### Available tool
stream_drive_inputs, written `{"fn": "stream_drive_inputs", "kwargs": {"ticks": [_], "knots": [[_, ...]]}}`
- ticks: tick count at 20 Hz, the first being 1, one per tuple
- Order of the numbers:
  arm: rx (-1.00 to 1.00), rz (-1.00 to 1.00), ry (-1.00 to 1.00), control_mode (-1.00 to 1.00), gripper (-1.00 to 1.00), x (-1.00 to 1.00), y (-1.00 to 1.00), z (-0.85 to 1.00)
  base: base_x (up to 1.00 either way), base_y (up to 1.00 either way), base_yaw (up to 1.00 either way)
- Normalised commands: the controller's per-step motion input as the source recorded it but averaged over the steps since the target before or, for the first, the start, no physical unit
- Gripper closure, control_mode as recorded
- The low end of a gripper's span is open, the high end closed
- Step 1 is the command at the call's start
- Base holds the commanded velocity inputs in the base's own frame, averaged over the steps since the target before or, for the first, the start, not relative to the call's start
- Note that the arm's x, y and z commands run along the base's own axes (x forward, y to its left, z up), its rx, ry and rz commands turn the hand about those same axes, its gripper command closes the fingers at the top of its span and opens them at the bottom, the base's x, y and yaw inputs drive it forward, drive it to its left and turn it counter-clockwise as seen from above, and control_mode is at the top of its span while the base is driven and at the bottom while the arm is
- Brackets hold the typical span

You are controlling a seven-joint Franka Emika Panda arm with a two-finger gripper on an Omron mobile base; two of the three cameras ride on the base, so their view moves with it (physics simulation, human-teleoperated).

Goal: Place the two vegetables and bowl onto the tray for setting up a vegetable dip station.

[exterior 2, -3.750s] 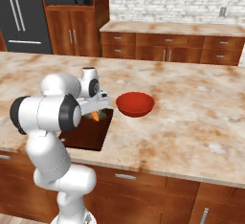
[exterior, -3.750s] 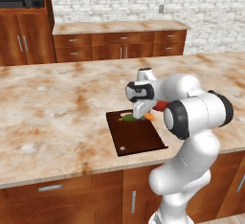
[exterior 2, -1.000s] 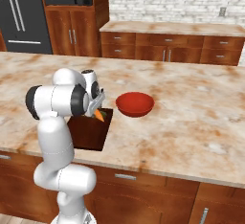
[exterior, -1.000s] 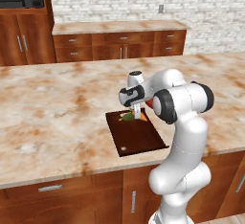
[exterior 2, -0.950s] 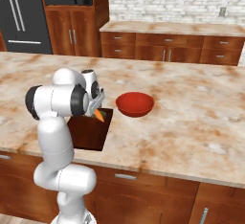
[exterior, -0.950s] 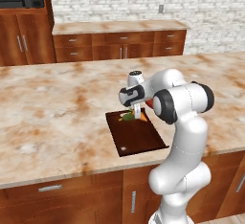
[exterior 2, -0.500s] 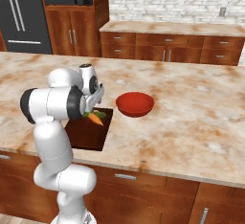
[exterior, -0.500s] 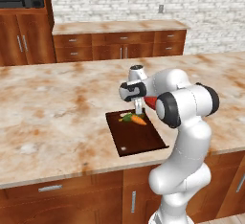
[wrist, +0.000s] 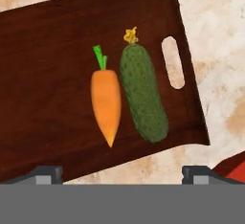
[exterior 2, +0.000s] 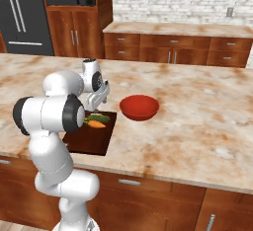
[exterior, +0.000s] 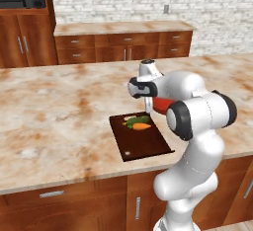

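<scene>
In the hand view the board (wrist: 57, 50) runs off the left edge. The bowl (wrist: 234, 166) is a red sliver at lower right. In the left base view the arm hides most of that bowl.

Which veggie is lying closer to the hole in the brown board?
The dark green cucumber. It lies right beside the slot handle of the tray; the orange carrot lies on the cucumber's other side.

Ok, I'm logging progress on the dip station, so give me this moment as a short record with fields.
carrot: lying on the tray, beside the cucumber
cucumber: lying on the tray, near the slot handle
tray: flat on the counter
bowl: on the counter, off the tray
gripper: open, above the tray's edge, holding nothing
left to place: bowl
</scene>
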Motion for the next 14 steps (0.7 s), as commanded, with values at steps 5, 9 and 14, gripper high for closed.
{"fn": "stream_drive_inputs", "kwargs": {"ticks": [5,9,14], "knots": [[0.00,-0.09,-0.01,-1.00,-1.00,-0.37,-0.39,0.22,0.00,0.00,0.00],[0.00,-0.14,-0.03,-1.00,-1.00,-0.24,-0.31,0.18,0.00,0.00,0.00],[0.00,-0.15,-0.09,-1.00,-1.00,-0.15,-0.26,0.05,0.00,0.00,0.00]]}}
